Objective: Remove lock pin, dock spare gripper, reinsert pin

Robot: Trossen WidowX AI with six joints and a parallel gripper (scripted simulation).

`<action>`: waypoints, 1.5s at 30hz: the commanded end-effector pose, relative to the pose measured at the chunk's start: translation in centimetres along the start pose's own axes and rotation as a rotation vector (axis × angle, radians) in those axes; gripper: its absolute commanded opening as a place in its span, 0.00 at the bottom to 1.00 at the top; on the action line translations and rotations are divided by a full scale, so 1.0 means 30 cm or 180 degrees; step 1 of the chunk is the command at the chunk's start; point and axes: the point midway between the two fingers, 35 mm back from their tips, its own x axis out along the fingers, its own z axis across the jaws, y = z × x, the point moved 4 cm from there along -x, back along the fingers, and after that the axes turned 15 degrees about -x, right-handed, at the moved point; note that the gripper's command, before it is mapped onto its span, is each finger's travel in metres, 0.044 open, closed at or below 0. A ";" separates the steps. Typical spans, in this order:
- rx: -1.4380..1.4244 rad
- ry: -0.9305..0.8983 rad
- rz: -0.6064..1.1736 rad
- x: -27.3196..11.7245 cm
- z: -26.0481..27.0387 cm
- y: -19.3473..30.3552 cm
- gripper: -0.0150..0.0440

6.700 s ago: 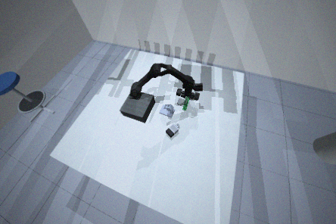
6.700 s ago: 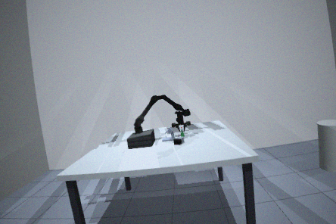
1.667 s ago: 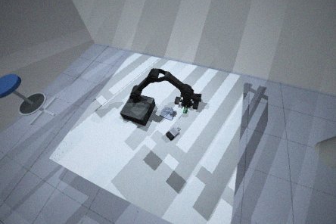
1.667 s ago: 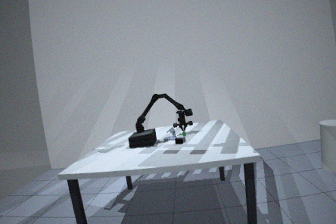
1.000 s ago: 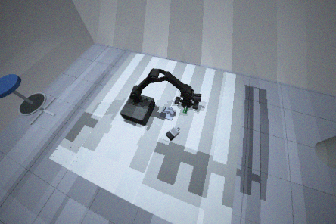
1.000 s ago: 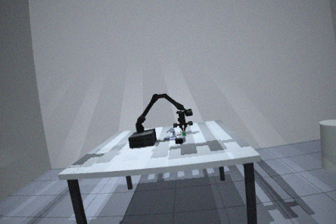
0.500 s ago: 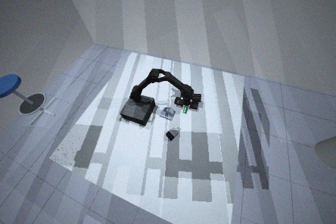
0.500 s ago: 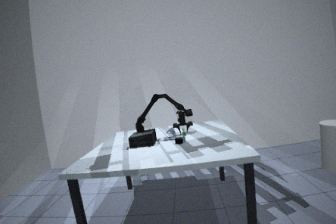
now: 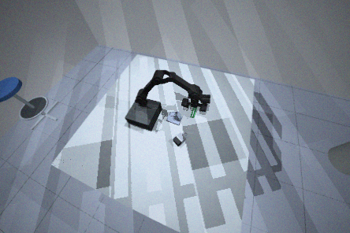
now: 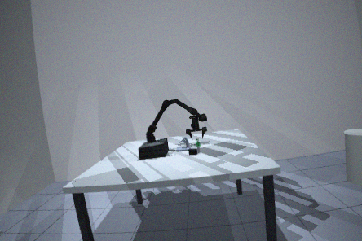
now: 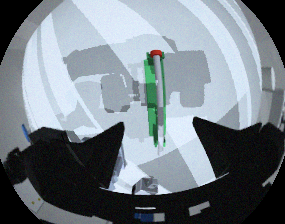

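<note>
My gripper (image 9: 194, 106) (image 10: 197, 136) (image 11: 159, 123) is open and empty, with its fingers spread wide above and to either side of the lock pin. The pin (image 11: 160, 92) (image 9: 193, 112), a grey rod with a red end, runs along a narrow green holder (image 10: 197, 142) (image 11: 150, 95). No finger is seen touching it. A pale blue-grey piece (image 9: 174, 117) (image 10: 185, 142), apparently the mount, stands between the arm's base and the green holder; its socket is too small to make out. A small dark block with a pale part (image 9: 179, 140) (image 10: 192, 151), apparently the spare gripper, lies nearer the front.
The arm's black base box (image 9: 143, 115) (image 10: 153, 149) stands on the white table (image 9: 146, 175) (image 10: 175, 177), left of the small parts. Striped shadows cross the table. A blue stool (image 9: 9, 89) and a pale round bin (image 10: 355, 152) stand off the table.
</note>
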 end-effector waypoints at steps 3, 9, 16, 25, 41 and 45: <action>0.0000 0.0000 0.0000 -0.051 -0.002 -0.006 1.00; 0.0000 -0.0001 0.0000 -0.098 -0.003 -0.012 1.00; 0.0001 -0.0002 0.0000 -0.152 -0.004 -0.019 1.00; 0.0001 -0.0003 0.0000 -0.183 -0.007 -0.023 1.00; 0.0153 0.0027 -0.0113 -0.351 -0.003 0.037 1.00; 0.0578 0.0067 -0.0440 -0.343 0.058 0.247 1.00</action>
